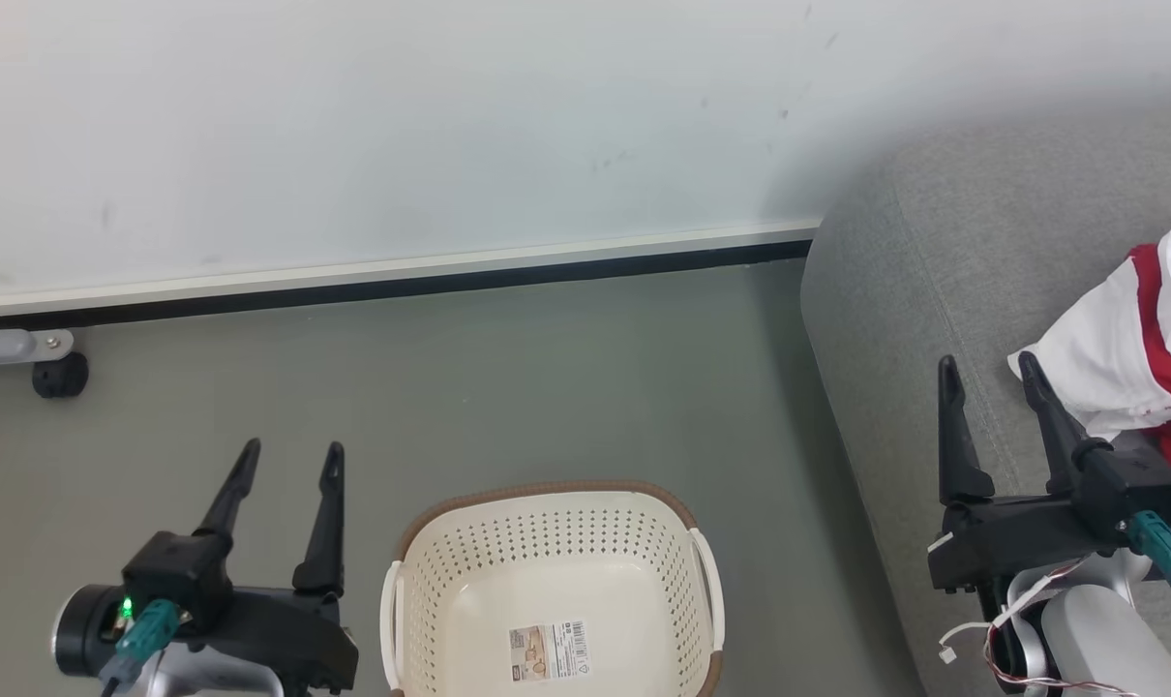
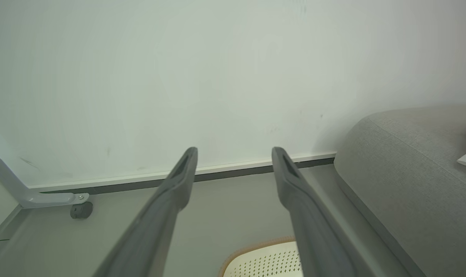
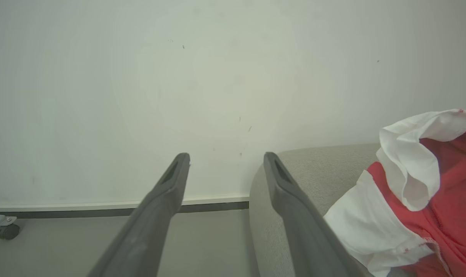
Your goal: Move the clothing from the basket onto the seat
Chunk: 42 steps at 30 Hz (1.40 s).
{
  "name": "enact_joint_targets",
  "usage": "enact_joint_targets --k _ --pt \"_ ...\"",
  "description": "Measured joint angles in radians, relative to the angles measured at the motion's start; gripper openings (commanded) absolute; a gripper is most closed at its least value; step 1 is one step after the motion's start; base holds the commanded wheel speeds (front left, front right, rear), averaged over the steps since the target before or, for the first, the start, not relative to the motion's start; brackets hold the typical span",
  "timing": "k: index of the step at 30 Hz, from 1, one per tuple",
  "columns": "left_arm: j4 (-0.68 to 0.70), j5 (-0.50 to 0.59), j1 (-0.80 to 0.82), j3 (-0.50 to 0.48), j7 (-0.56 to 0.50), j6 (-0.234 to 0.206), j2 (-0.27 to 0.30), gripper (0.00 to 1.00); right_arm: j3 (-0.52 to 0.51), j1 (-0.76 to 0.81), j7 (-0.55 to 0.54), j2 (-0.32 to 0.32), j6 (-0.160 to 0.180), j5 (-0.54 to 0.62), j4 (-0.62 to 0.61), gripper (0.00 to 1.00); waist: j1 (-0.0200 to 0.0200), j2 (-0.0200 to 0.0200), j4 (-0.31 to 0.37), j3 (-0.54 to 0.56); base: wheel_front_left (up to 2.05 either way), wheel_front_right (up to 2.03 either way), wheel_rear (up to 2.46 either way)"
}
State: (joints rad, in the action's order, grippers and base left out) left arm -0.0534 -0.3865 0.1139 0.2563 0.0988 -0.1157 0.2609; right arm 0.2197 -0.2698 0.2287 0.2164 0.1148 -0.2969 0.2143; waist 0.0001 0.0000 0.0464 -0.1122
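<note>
Grey floor (image 1: pixel 547 387), white wall (image 1: pixel 450 126), grey seat (image 1: pixel 944 252)

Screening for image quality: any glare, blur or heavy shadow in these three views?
Head view: soft even light, sharp, with a faint shadow on the wall above the seat. Left wrist view: the near fingers look soft. Right wrist view: clothing clear, no glare.
</note>
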Motion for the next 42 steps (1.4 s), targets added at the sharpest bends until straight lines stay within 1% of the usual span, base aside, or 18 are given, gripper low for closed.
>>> enact_joint_targets --k 9,21,42 --pt "0.000 0.000 -0.037 -0.041 0.010 -0.008 -0.016 1.00 0.006 0.017 -0.026 -0.004 0.001 0.011 -0.008 1.00 0.0000 0.0000 -0.008 0.009 0.00 0.00 0.00" --pt "-0.001 0.002 -0.042 -0.081 0.010 -0.008 -0.042 1.00 0.008 0.024 -0.053 -0.010 0.004 0.025 -0.024 1.00 0.0000 0.0000 -0.010 0.013 0.00 0.00 0.00" --pt "-0.012 0.029 -0.061 -0.113 0.008 -0.008 -0.073 1.00 0.001 0.037 -0.079 -0.013 0.008 0.025 -0.041 1.00 -0.0001 0.0000 -0.013 0.025 0.00 0.00 0.00"
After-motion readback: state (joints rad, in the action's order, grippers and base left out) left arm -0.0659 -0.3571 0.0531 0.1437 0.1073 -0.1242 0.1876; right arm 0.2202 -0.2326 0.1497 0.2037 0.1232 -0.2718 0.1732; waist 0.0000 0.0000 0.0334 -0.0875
